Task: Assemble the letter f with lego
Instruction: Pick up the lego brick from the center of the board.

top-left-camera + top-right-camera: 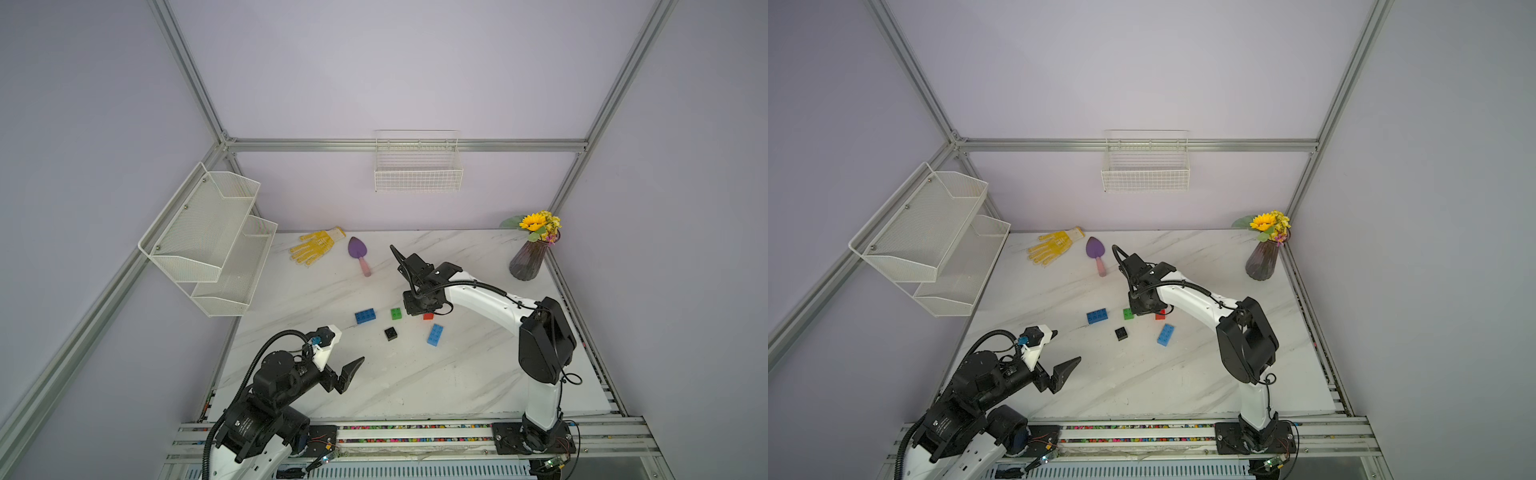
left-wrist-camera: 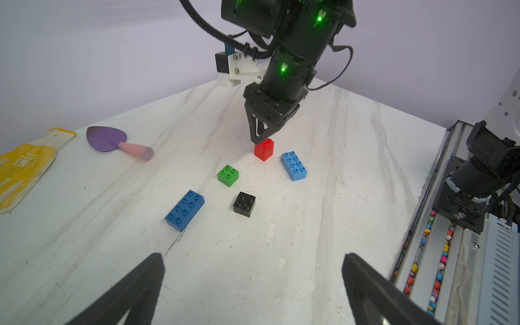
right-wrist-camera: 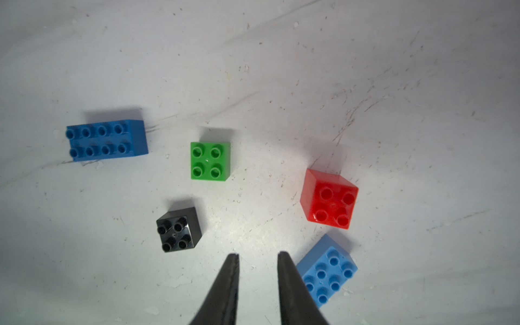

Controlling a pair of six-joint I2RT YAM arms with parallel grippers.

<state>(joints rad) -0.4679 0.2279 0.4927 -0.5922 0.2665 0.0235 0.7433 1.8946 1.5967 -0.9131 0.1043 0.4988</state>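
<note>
Lego (image 1: 395, 313) scattered centre; trowel (image 1: 358, 252), glove (image 1: 313, 246) behind; vase (image 1: 525, 262) back-right corner.

Marble table (image 1: 457, 374): lego (image 1: 396, 313) bricks scattered apart, glove (image 1: 316, 246), trowel (image 1: 358, 252), vase (image 1: 525, 259).

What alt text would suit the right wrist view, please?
Five lego bricks sit studs-up on a marbled table: dark blue bar, green square, black square, red square, light blue bar. The right gripper, slightly parted, holds nothing.

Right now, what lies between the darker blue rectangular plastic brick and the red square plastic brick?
The green square studded brick, touching neither; the right wrist view shows it plainly.
</note>
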